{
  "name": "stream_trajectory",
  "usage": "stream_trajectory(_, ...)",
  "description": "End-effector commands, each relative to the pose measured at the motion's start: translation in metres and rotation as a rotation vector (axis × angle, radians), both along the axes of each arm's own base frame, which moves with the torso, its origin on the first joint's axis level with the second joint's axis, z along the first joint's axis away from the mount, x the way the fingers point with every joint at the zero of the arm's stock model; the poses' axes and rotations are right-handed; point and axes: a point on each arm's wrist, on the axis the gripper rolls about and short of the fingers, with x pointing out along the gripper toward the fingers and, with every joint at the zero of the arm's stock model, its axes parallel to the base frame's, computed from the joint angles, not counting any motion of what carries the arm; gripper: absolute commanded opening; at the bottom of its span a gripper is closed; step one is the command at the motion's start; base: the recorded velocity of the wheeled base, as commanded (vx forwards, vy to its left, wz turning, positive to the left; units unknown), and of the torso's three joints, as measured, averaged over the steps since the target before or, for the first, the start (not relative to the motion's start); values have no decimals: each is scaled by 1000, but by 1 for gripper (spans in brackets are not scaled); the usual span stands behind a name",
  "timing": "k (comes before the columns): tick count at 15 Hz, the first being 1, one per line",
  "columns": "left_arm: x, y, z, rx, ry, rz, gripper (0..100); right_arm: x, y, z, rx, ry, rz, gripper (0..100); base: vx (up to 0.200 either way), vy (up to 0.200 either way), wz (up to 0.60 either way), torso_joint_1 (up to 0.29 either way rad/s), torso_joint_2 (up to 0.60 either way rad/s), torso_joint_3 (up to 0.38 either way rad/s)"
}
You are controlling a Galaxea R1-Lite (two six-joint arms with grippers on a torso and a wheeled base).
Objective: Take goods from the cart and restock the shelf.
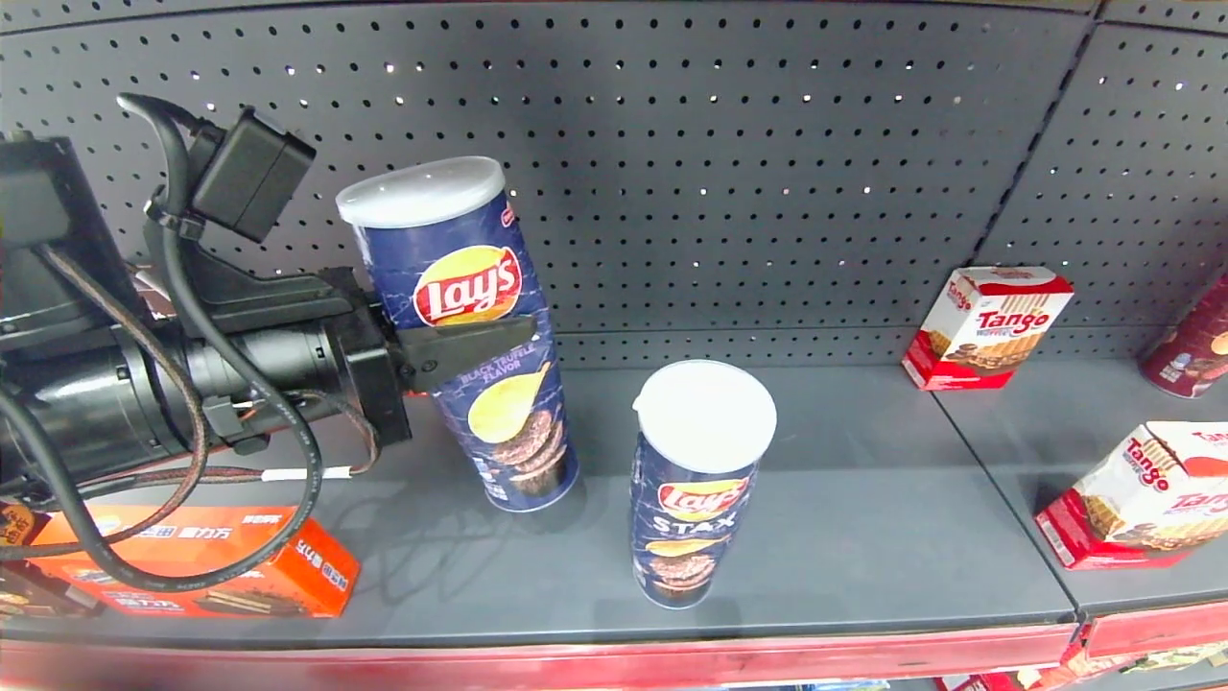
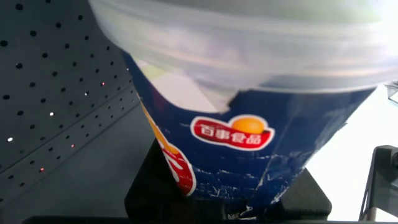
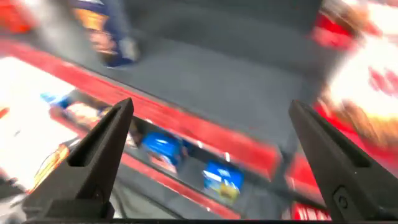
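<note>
While your left gripper (image 1: 477, 347) is clamped round the middle of the blue chip can (image 1: 449, 251), the can leans, base down at the shelf (image 1: 863, 499), near the standing can (image 1: 700, 480); release it tilted and it may topple into that one. Your right gripper (image 3: 211, 106) hangs wide open, holding nothing

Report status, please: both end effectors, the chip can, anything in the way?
Left end effector shut on chip can, tilted, base near shelf. Right end effector open, empty. Second can upright beside it, not touching.
</note>
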Motion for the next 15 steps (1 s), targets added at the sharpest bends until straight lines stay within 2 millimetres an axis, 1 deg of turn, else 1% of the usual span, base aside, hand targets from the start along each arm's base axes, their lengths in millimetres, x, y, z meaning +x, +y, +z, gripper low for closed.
stream_trajectory(1,0,-1,-2,3,6,-2,0,-24,-11,-41,71,-10,-129,100,0,0,0,0,0,0)
stream_trajectory(2,0,-1,-2,2,4,-2,0,-32,-14,-47,69,5,-117,100,0,0,0,0,0,0)
stream_trajectory(4,0,0,-2,2,4,-1,0,-33,-14,-46,63,5,-76,100,0,0,0,0,0,0)
stream_trajectory(5,0,0,-2,2,4,-1,0,-32,-16,-46,58,6,29,100,0,0,0,0,0,0)
stream_trajectory(7,0,0,-1,-4,-10,-1,0,-31,-17,-45,36,14,35,100,0,0,0,0,0,0)
stream_trajectory(8,0,0,-1,-3,-8,1,0,-21,-13,-44,-29,114,-105,100,0,0,0,0,0,0)
stream_trajectory(10,0,0,-2,-2,-5,1,0,-13,-9,-43,-68,215,-218,100,0,0,0,0,0,0)
stream_trajectory(11,0,0,-2,-1,-4,2,0,-11,-8,-43,-71,247,-366,100,0,0,0,0,0,0)
stream_trajectory(13,0,1,-3,-1,-3,4,0,-15,-7,-43,-41,202,-562,100,0,0,0,0,0,0)
stream_trajectory(14,0,0,-3,-1,-4,2,0,-23,-4,-48,-12,110,-623,100,0,0,0,0,0,0)
stream_trajectory(15,0,0,-2,-3,-7,2,0,-24,-4,-51,6,81,-607,100,0,0,0,0,0,0)
